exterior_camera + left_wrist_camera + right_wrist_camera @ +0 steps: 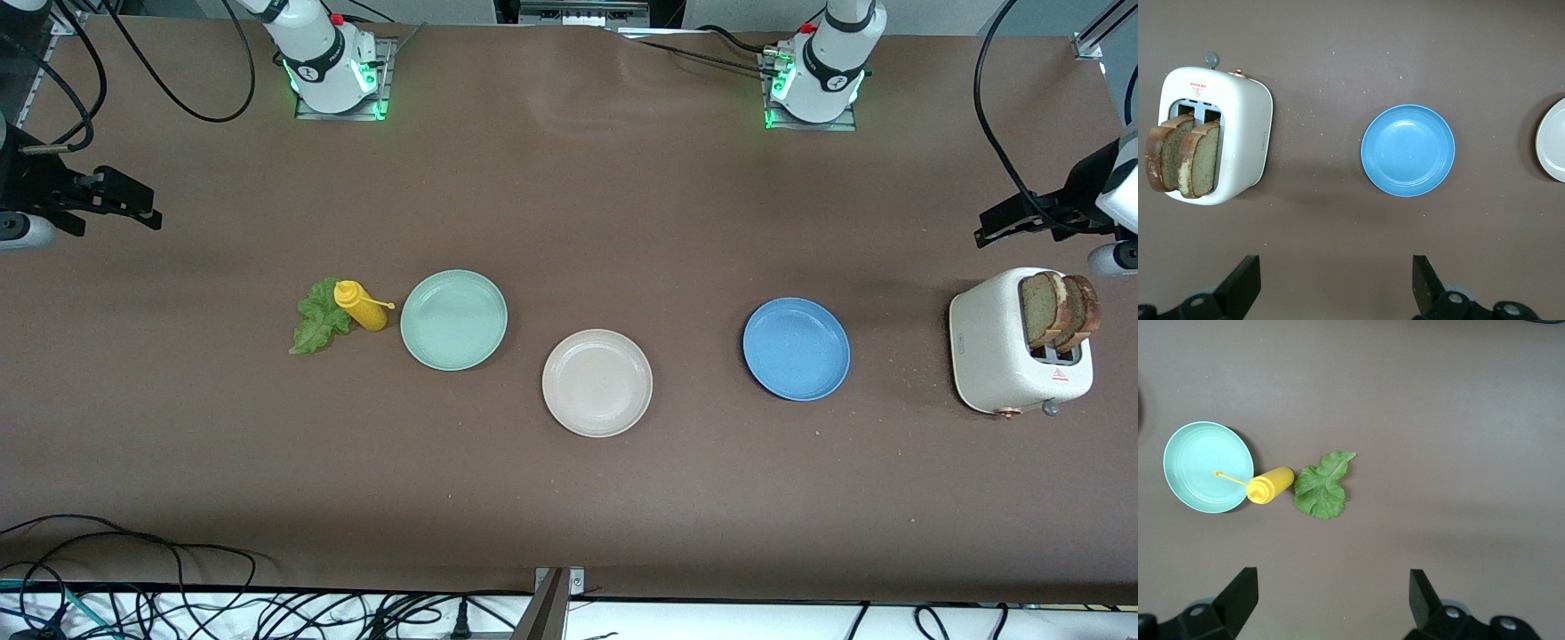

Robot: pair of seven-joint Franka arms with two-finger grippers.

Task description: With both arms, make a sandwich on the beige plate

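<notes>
You have the brown table [569,222] running the full width of the front view, and both arms are cut off above their bases, so you cannot follow either one from base to wrist. The left gripper [1336,287] hangs high over the table at the left arm's end, near the toaster, fingers spread wide and holding nothing; in the front view only its dark body shows at the frame's edge. The right gripper [1331,603] hangs the same way over the right arm's end, fingers wide apart and empty, above bare table near the lettuce.

The white toaster [1013,342] stands at the left arm's end with two bread slices [1060,309] upright in its slots, their lower halves hidden inside. The beige plate [597,383] lies bare at the middle, nearest the front camera of the three plates. The blue plate [796,348] sits between it and the toaster; the mint-green plate [453,319] sits toward the right arm's end. Just beside that plate stands a yellow squeeze bottle [360,305], covering part of the lettuce leaf [317,327].
</notes>
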